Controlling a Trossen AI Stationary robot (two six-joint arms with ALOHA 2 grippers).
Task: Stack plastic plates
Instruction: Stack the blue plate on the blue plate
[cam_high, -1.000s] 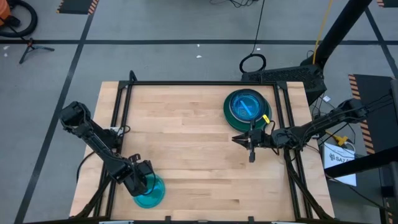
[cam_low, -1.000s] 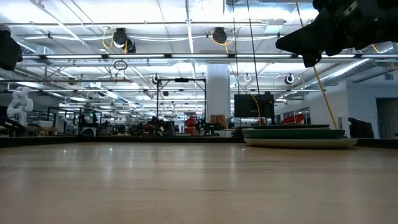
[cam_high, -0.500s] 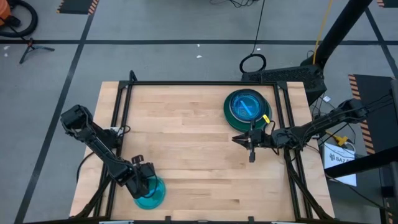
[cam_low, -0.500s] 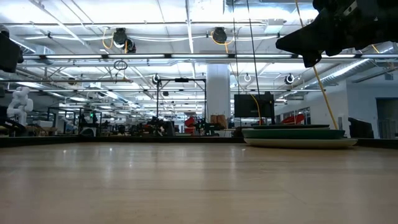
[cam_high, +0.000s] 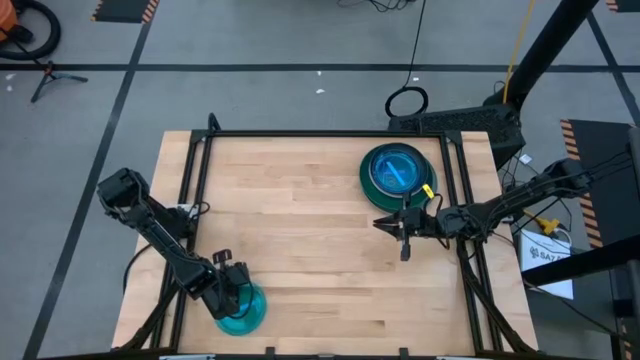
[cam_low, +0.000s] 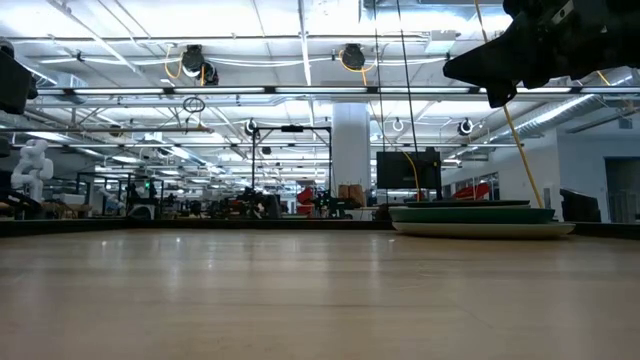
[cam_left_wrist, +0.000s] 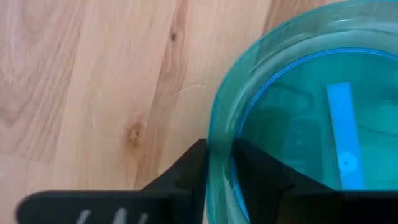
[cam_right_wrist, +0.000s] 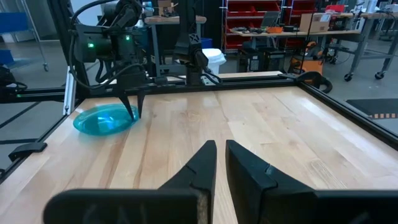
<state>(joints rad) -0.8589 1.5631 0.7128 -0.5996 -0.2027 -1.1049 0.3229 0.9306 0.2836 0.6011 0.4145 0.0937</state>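
Observation:
A translucent cyan plate (cam_high: 246, 310) lies flat on the wood near the table's front left corner. My left gripper (cam_high: 232, 296) stands over its far edge, pointing down, shut on its rim (cam_left_wrist: 214, 134). Far right, a stack of plates (cam_high: 400, 172) rests on the table, with a pale plate at the bottom, a dark green one over it and cyan ones on top. In the low view the stack (cam_low: 480, 218) shows edge-on. My right gripper (cam_high: 403, 243) hangs shut and level above the table, just in front of that stack, with nothing in it. My left gripper has the cyan plate's raised rim (cam_left_wrist: 216, 140) between its two fingers, one finger (cam_left_wrist: 189, 171) outside the rim and the other (cam_left_wrist: 261, 177) inside the plate. The fingers come from above, pointing down. The plate lies flat on the table.
A black frame rail (cam_high: 300, 133) runs along the table's far edge and down both sides. Bare wood lies between the cyan plate and the stack. Beyond the table the low view shows a workshop room.

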